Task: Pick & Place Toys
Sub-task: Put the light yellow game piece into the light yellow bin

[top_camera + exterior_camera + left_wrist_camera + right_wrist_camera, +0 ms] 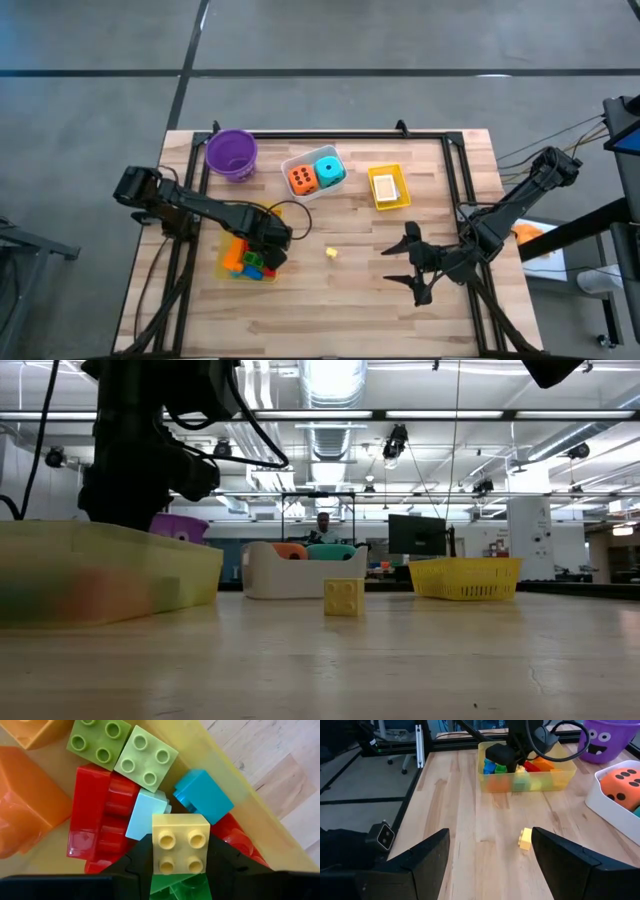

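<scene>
1. High view shows my left gripper [268, 252] down over the yellow tray [232, 268] near the left side of the counter [340, 300].
2. My left gripper [181, 865] is clamped on a pale yellow block [181, 843]. One dark finger [137, 862] presses on each side of it.
3. That block hangs just above the other blocks in the tray.
4. Under it I see a red block [102, 815], a light blue block [145, 812], a teal block [202, 795], two green blocks [125, 750] and an orange block [27, 810].
5. My right gripper [415, 262] waits over the right side of the counter. Its fingers are wide apart and hold nothing.
6. A small yellow block [331, 253] sits alone on the counter between my two grippers. It touches no gripper.
7. The white tray [300, 162] holds an orange die [302, 179] and a teal die [330, 171].
8. A purple bowl [232, 152] stands near the far edge, left of the white tray.
9. A yellow basket [388, 188] sits right of the white tray with a card [386, 186] inside.
</scene>
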`<state>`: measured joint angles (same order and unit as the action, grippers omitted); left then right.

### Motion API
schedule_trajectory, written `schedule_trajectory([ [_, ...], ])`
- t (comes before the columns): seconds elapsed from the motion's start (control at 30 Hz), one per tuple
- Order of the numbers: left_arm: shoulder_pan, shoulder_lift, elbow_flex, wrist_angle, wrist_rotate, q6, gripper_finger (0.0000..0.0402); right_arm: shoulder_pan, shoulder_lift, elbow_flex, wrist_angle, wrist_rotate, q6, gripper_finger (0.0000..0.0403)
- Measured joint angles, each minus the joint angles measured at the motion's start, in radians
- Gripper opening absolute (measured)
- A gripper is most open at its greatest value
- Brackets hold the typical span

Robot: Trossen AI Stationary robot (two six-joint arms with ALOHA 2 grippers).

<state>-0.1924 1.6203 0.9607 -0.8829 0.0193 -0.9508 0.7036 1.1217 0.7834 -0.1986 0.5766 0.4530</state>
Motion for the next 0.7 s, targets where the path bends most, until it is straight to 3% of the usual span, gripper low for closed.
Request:
schedule_trajectory([
  [0.53,0.0,0.0,0.001,-0.001,0.001,0.0,0.0126,0.0,0.0,0.0,-0.001,0.0,0.0,0.0279],
  [0.6,0.001,0.0,0.001,0.0,0.003,0.0,0.0148,0.0,0.0,0.0,-0.001,0.0,0.0,0.0279],
  [0.7,0.002,0.0,0.001,0.003,0.005,0.0,0.0219,0.0,0.0,0.0,-0.002,0.0,0.0,0.0279],
])
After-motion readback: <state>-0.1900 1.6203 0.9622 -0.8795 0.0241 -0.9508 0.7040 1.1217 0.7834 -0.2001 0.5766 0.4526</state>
